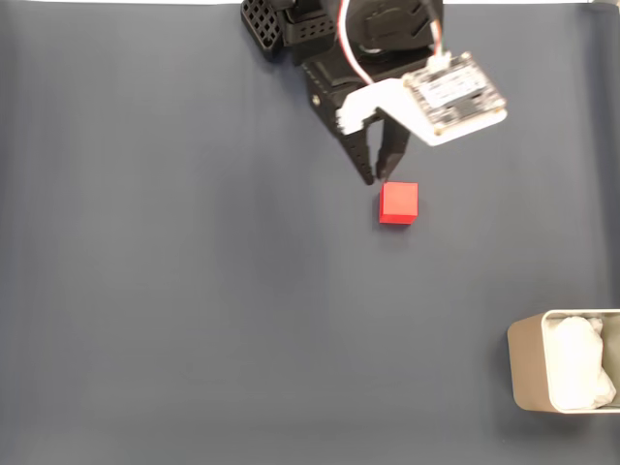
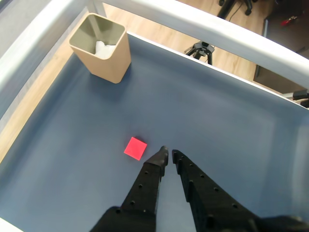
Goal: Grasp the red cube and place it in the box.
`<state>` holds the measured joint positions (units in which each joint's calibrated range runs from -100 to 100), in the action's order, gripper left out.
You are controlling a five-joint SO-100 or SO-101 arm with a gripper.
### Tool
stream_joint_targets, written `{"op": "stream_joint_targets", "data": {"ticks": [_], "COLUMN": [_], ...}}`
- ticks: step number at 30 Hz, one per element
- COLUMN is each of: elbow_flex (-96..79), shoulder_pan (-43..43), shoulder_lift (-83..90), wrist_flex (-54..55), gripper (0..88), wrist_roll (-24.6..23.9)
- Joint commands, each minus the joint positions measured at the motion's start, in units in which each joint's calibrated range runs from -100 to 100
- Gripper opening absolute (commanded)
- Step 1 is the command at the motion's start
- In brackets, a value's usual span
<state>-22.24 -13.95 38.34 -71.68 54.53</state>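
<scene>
The red cube [image 1: 398,203] rests on the dark blue mat in the fixed view, a little right of centre; the wrist view shows the red cube [image 2: 135,148] just left of the fingertips. My gripper [image 1: 376,177] hangs directly above the cube's upper left corner, its black fingers nearly together with nothing between them. From the wrist camera, the gripper [image 2: 170,153] reaches up from the bottom edge, only a thin gap between its tips. The box [image 1: 535,373], a pale beige tin with white lumpy filling, sits at the lower right edge; in the wrist view the box [image 2: 113,55] is at the upper left.
The blue mat [image 1: 194,291] covers the whole work surface. A white raised rim [image 2: 203,24] borders the mat in the wrist view, with wooden floor and a tripod [image 2: 203,49] beyond it.
</scene>
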Motion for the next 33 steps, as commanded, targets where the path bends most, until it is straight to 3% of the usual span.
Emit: {"op": "stream_joint_targets", "data": {"ticks": [1,11,33], "elbow_flex": [-0.84,-9.51,-30.22], "shoulder_pan": [-2.32,-6.51,-6.86], "shoulder_lift": [2.13,5.33,11.92], "wrist_flex": [1.51,5.29,17.66], "gripper": [0.0,13.2,29.9], "wrist_roll": [-0.10,-0.68,-0.83]}}
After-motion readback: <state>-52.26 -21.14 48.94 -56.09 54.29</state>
